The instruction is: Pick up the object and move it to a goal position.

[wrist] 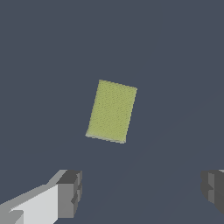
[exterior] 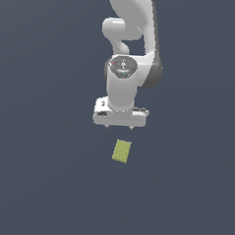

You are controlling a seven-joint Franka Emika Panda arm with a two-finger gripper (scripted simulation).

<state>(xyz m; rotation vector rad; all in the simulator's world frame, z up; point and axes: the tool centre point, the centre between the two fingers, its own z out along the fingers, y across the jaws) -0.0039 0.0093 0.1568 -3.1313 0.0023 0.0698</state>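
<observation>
The object (exterior: 121,151) is a small flat yellow-green rectangular block lying on the dark grey surface, slightly turned. In the wrist view the object (wrist: 111,111) shows its finely textured top face, free of any contact. My white gripper (exterior: 119,126) hangs above the surface just behind the block, in the exterior view. Its fingers are spread wide apart, and the gripper (wrist: 142,192) is open with nothing between the grey fingertips (wrist: 70,193). The block is narrower than the gap between the fingers.
The white arm (exterior: 128,46) rises behind the gripper toward the top of the exterior view. Plain dark grey floor (exterior: 36,183) surrounds the block on all sides.
</observation>
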